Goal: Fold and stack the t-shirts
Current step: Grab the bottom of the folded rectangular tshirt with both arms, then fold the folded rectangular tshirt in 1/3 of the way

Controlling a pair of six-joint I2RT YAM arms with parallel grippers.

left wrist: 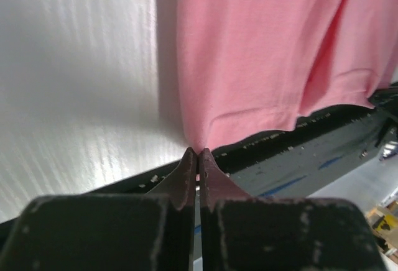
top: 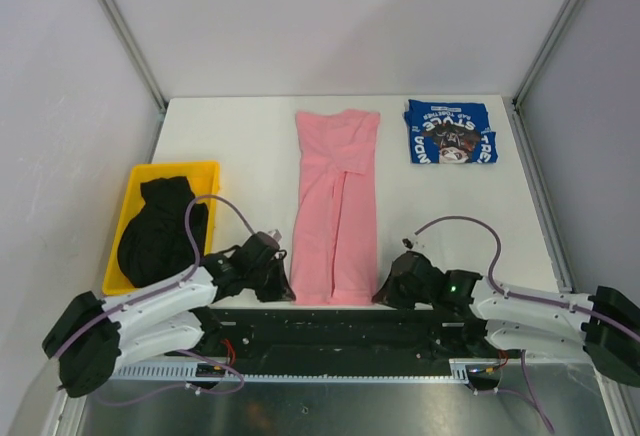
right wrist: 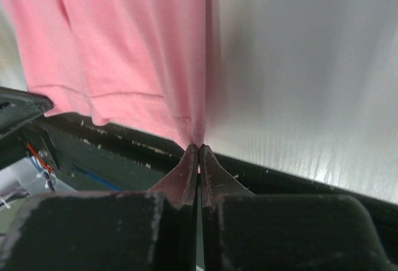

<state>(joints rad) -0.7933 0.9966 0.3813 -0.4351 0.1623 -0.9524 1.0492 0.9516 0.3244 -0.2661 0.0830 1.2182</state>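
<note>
A lab robot cell, this one, no home or shop. White counter (top: 250, 136), boxed in by plain pale wall panels (top: 330, 16) on aluminium frame posts (top: 120, 31) behind and beside it. Along the counter's near edge, a black mounting rail (top: 340, 328) carries two robot arms (top: 150, 308), purple cables (top: 470, 222) looping over the counter, and a bare metal sheet (top: 300, 411) just below.

Folded blue t-shirt (top: 451, 132), white lettering seen upside down, one word apparently "STYLE", rest too small to read
</note>
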